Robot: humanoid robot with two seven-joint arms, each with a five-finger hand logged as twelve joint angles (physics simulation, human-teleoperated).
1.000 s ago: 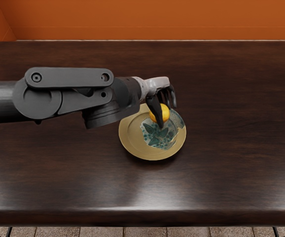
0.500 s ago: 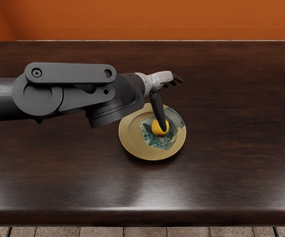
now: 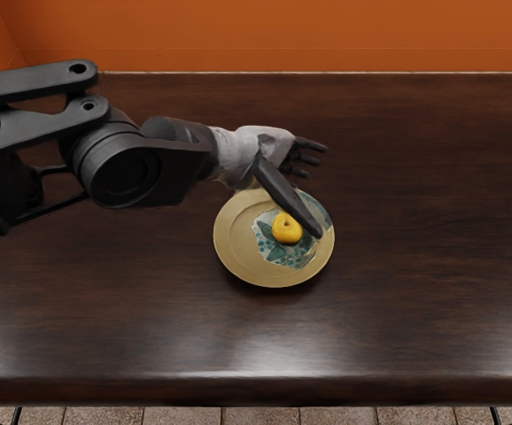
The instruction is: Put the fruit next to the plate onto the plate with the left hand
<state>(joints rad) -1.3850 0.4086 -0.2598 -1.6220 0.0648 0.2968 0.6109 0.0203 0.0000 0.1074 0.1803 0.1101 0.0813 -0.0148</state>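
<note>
A small yellow-orange fruit [image 3: 285, 228] lies on the gold-rimmed plate [image 3: 238, 248], on its green-patterned middle. My left hand [image 3: 297, 177] hovers over the plate's far edge with its fingers spread and nothing in them. Its long dark thumb [image 3: 287, 199] slants down toward the fruit, ending just above and right of it. The forearm and bulky elbow housing [image 3: 136, 164] reach in from the left. The right arm does not show.
The dark wooden table [image 3: 415, 266] spreads wide around the plate, with its front edge near the bottom of the view. An orange wall [image 3: 283, 35] runs behind the table's far edge.
The hand opened and let the fruit go; the fruit dropped onto the plate's middle. The fingers spread and lifted, and the upper arm swung up and back to the left.
</note>
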